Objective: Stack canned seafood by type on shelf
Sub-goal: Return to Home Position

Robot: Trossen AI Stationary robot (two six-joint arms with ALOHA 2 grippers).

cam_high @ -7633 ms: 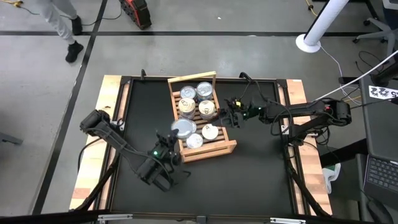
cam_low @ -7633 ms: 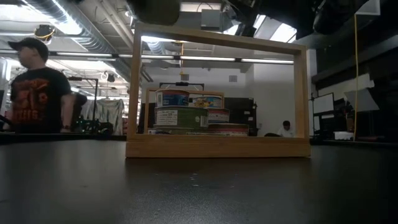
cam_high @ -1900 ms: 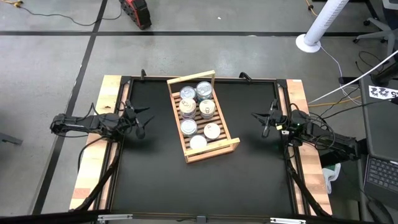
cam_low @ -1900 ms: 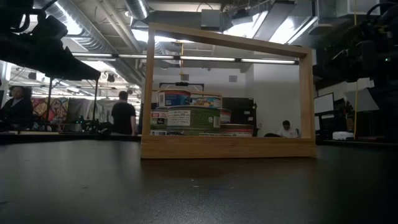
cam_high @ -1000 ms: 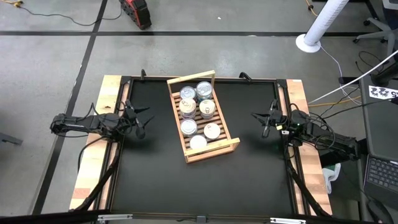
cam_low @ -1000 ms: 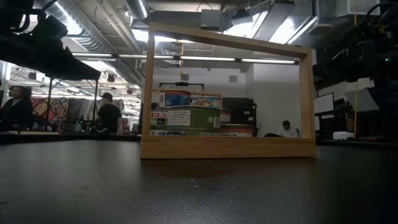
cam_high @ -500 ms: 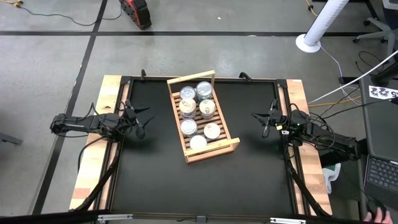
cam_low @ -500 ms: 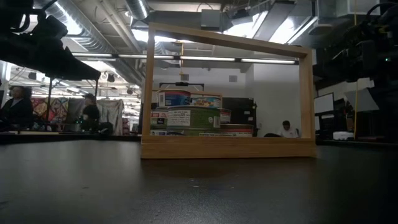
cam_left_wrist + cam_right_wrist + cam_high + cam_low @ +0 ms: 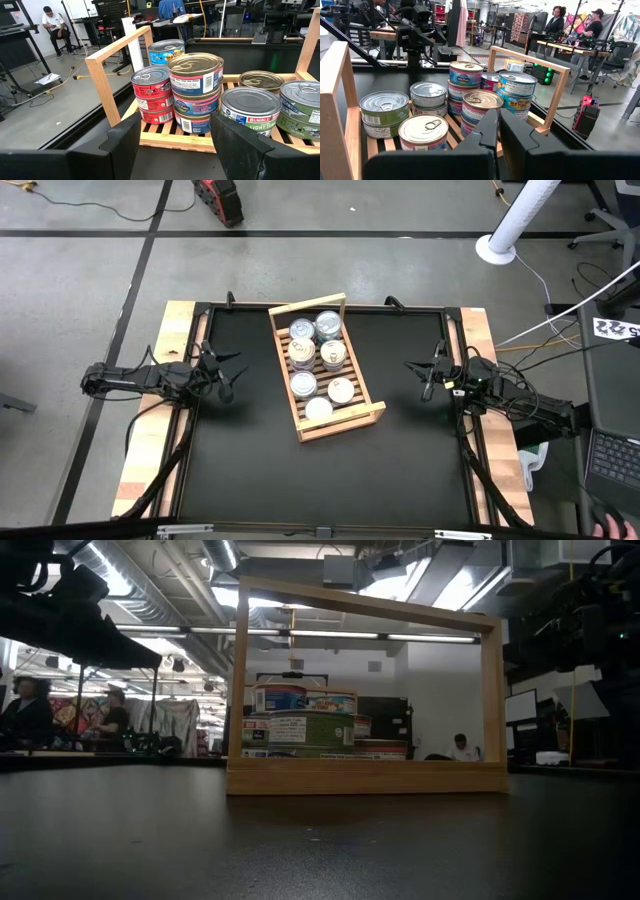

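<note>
The shelf (image 9: pixel 326 367), a light wooden slatted rack with raised end rails, rests flat on the black table mat at its middle. The canned seafood (image 9: pixel 318 354) sits on its slats in short stacks: round tins with silver lids, red, blue and green labels (image 9: pixel 194 90) (image 9: pixel 471 100). My left gripper (image 9: pixel 224 370) hovers open at the table's left edge, pointing at the shelf. My right gripper (image 9: pixel 422 375) hovers shut at the right edge, also facing the shelf. Neither touches anything.
Bare black mat lies between each gripper and the shelf and along the near side (image 9: pixel 320 480). Wooden planks (image 9: pixel 150 440) border the table's left and right. A white pole base (image 9: pixel 497 248) stands on the floor beyond. People show in the room behind (image 9: pixel 28 710).
</note>
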